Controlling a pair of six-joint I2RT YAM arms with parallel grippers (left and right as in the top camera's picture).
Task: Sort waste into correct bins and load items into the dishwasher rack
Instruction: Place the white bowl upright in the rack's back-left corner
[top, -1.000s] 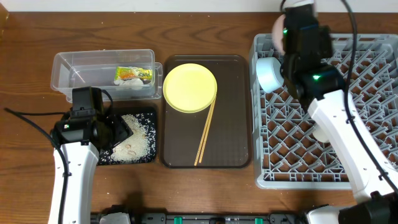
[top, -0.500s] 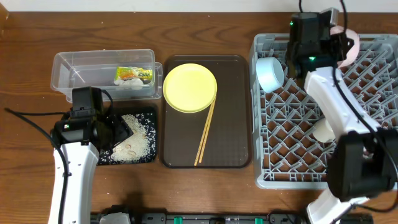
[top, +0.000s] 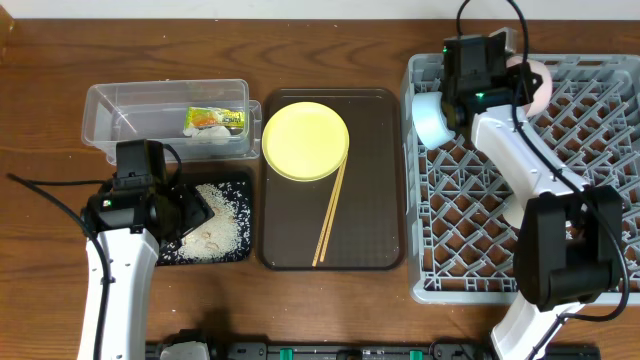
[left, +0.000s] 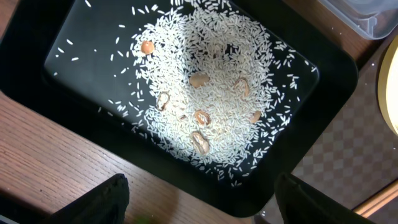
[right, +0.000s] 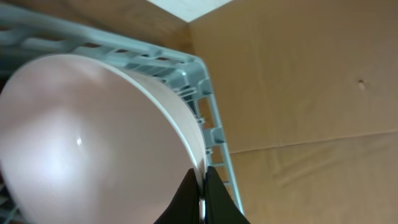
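Currently the pale pink bowl (right: 93, 137) is hanging on edge at the 12 o'clock wall of the dishwasher rack (top: 470, 250). The right fingers (right: 194, 198) are pinching its thin rim, narrowed hard on it.

Just beside it, toward 9 o'clock, the light blue bowl (top: 432, 118) is standing on edge in the rack's 10 o'clock corner.

Further out:
- The yellow plate (top: 305, 140) is sitting at the 12 o'clock end of the brown serving tray (top: 380, 200).
- The chopsticks (top: 330, 215) are running from the plate's 5 o'clock edge toward 6 o'clock.
- The clear tub (top: 120, 115) is holding the snack wrapper (top: 215, 120).
- The black tray (left: 323, 124) is holding the rice (left: 205, 93), with a few tan bits mixed in.
- The left fingers (top: 195, 212) are hovering over that tray, spread wide and holding nothing.
- All of this is resting on the wooden counter (top: 50, 60).

Step in hand, as I judge it: seating the pale pink bowl between pegs.

Risks from here:
1. The grip is on the rim only, so the bowl's weight is hanging off one thin edge. A quick wrist turn could make it pivot or slip out.
2. The bowl is right against the rack's back wall. Letting go here could leave it perched on the wall, or tipping out onto the counter.
3. Shifting toward 9 o'clock could knock the blue bowl off its edge.
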